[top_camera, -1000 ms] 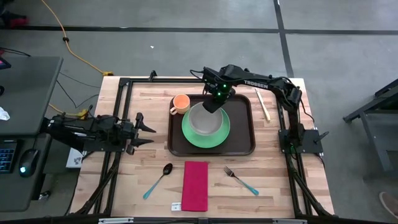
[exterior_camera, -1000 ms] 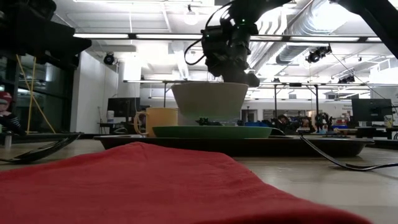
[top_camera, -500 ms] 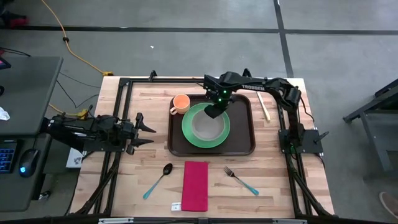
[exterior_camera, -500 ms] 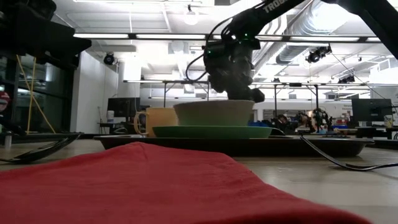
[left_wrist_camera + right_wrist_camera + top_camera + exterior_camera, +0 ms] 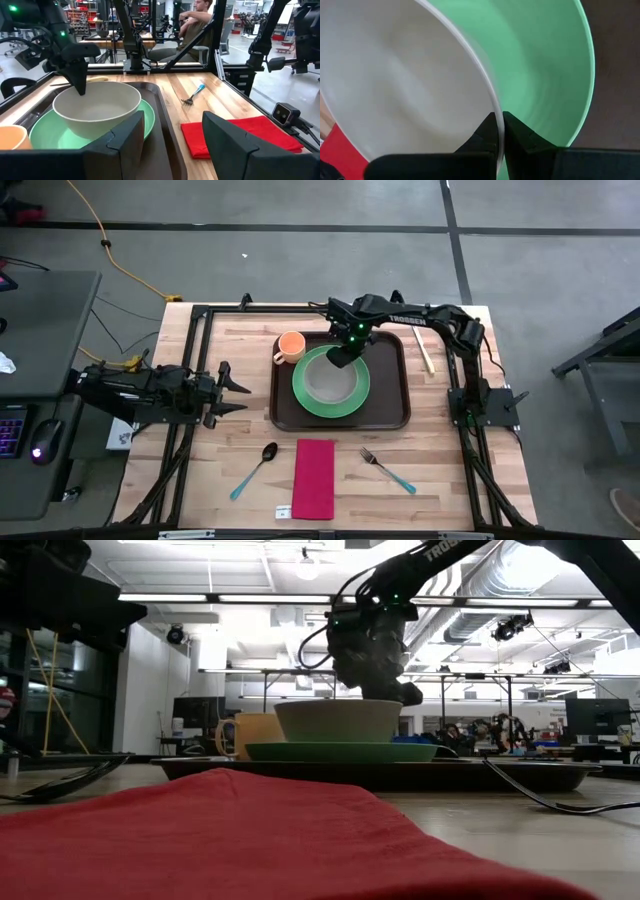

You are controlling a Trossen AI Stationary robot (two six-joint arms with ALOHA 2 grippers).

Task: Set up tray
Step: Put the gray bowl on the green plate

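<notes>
So the tray already has plate, cup and bowl; right gripper pinches the bowl's rim, left gripper idles released beside the tray. Spoon, napkin, fork look left.

right end effector on bowl rim, green plate, tray

Robotics lab or workshop, open-plan, industrial. Wooden table with black frame on bare concrete floor, yellow cable trailing across it. Side desk with keyboard and mouse. Exposed ducts and strip lights overhead. More benches with robot arms and monitors beyond; person seated at one.
</notes>
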